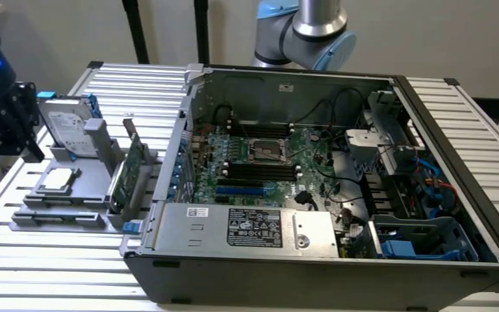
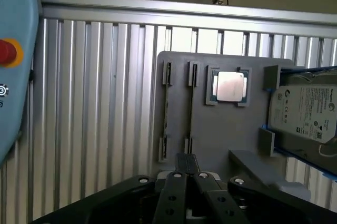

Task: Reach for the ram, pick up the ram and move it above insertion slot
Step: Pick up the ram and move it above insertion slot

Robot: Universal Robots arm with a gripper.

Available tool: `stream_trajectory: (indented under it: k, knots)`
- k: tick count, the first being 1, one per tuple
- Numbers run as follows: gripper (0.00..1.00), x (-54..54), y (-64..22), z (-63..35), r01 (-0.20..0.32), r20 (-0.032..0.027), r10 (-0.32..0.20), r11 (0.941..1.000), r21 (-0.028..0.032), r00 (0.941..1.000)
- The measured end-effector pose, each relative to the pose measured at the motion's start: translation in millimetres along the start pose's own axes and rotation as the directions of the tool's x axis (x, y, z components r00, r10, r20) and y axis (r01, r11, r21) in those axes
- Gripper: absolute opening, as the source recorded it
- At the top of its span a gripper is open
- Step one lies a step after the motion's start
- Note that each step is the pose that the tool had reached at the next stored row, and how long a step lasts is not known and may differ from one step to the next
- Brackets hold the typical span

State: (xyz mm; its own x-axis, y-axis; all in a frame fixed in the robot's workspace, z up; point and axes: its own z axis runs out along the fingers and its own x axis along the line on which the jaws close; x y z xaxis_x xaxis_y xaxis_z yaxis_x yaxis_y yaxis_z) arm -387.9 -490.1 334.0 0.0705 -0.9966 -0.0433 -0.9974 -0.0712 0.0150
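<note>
**Reach phase: gripper over the parts tray, nothing in hand**

Step in hand, by my reading: the reach. The gripper (image 2: 187, 162) is hovering at the edge of the grey parts tray (image 2: 221, 129), fingertips pointing toward the end clips (image 2: 192, 74) beside the CPU (image 2: 229, 86).

Doing it well: the fingers are pressed together now and are going to need parting before any descent. The ram (image 2: 166, 110) is not resolving cleanly. I am taking it to be the thin dark line running between the clip pair farther from the CPU, a stick seen edge-on, and I am logging that as a judgement only. A board this thin is calling for a pinch across its flat faces, centred along its length. It also wants a straight lift so it is not binding in the clips.

In the exterior view, left of centre in the frame, the tall green expansion card (image 1: 127, 175) with its metal bracket is standing on edge. It is on the tray's side nearest the open PC case (image 1: 319, 273), and it is not the target. The dark memory slots (image 1: 258, 170) are lying mid-frame on the motherboard, well apart from the tray.

Hand: the two fingers are lying flat against each other, gripping nothing and touching nothing.
</note>
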Motion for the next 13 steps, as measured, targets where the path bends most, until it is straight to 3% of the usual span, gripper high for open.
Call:
stream_trajectory:
  k: [6,8,13]
  knots:
    - [0.12,0.0,0.8,0.0,0.019,0.0009,-0.019,0.9998,-0.0006,0.9998]
    - [0.24,0.0,0.8,0.0,0.018,0.0009,-0.018,0.9998,-0.0006,0.9998]
    - [0.37,0.0,1.4,2.7,0.018,0.0009,-0.018,0.9998,-0.0001,0.9998]
